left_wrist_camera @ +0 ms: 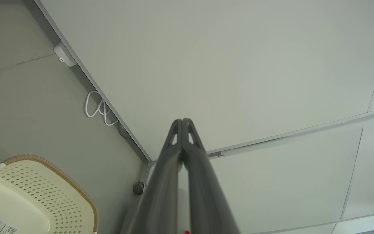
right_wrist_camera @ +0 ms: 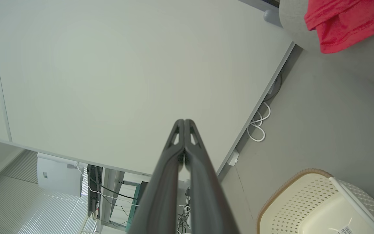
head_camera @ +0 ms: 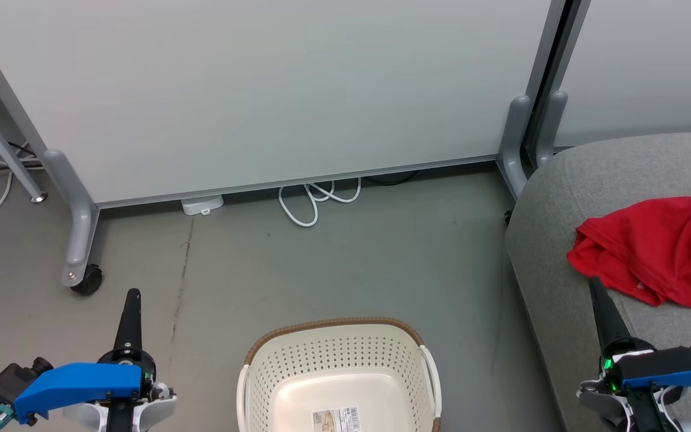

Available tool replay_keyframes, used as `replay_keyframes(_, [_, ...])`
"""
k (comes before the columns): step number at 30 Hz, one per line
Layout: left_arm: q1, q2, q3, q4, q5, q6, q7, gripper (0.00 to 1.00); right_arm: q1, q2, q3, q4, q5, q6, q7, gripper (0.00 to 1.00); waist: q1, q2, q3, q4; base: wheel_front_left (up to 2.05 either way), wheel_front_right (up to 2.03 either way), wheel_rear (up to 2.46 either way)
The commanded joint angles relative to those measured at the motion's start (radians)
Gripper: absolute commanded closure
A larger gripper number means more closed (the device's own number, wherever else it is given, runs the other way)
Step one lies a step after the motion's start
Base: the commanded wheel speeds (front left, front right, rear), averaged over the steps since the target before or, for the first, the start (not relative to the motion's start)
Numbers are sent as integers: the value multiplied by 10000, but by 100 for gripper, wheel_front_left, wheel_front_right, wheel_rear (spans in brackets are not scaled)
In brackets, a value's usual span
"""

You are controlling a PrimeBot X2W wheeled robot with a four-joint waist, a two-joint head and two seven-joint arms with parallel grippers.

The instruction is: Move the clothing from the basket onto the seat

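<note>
Left end effector (head_camera: 132, 295): fully closed, its two long dark fingers pressed together to a single point and holding nothing. It hangs over the bare grey floor (head_camera: 351, 270).
Right end effector (head_camera: 592, 283): fully closed in the same way, fingers meeting at the tip with nothing between them. In the head view it rises over the seat itself.
Clothing (head_camera: 651, 246): a crumpled bright red garment with a little white trim, lying on the seat. It sits just ahead of the right end effector's tip and to its right. In the right wrist view it is clear of the fingers, so they are not touching it. It is well apart from the left end effector, far to that one's right.
Seat (head_camera: 549, 240): a large light-grey upholstered seat with rounded edges, directly ahead of and beneath the right end effector.
Basket (head_camera: 327, 327): cream-white and perforated with a brown rim, standing upright on the floor between the two end effectors. It is right of the left one, left of the right one, and nearer the robot than either fingertip. Its pale base and a barcode sticker (head_camera: 336, 418) are in plain sight.
Partition panel (head_camera: 261, 90): a pale panel on a grey frame, well beyond both fingertips, with a castor (head_camera: 87, 279) just ahead of the left end effector.
White cable (head_camera: 315, 204): looped on the floor at the panel's foot, beyond the basket.
</note>
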State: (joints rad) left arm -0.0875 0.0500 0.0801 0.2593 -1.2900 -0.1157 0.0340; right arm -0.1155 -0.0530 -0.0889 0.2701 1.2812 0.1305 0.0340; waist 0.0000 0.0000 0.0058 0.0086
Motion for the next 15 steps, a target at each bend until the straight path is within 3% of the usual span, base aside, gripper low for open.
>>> replay_keyframes(1, [-218, 6, 46, -93, -269, -97, 66, 100, 45, 8, -36, -115, 275, 3, 69, 100, 0, 0, -1, -3, 0, 0, 0])
replay_keyframes(15, [-253, 5, 187, -124, -1431, -125, 361, 100, 75, 18, -127, -185, 1464, 5, 364, 100, 0, 0, -10, -32, 0, 0, 0])
